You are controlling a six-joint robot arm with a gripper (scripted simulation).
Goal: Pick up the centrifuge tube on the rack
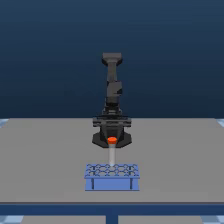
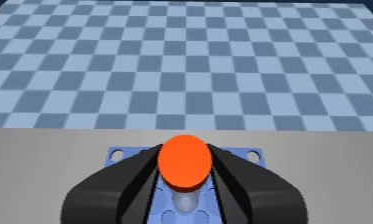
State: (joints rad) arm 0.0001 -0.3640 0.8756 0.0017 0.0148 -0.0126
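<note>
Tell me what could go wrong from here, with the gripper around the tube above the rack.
1. The gripper grips the centrifuge tube only near its orange cap; the long body hangs free and could swing or slip.
2. The tube's tip sits just above the rack; moving sideways before lifting higher could catch it on the rack.

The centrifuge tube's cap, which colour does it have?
Orange-red. The cap of the centrifuge tube shows best in the wrist view.
</note>
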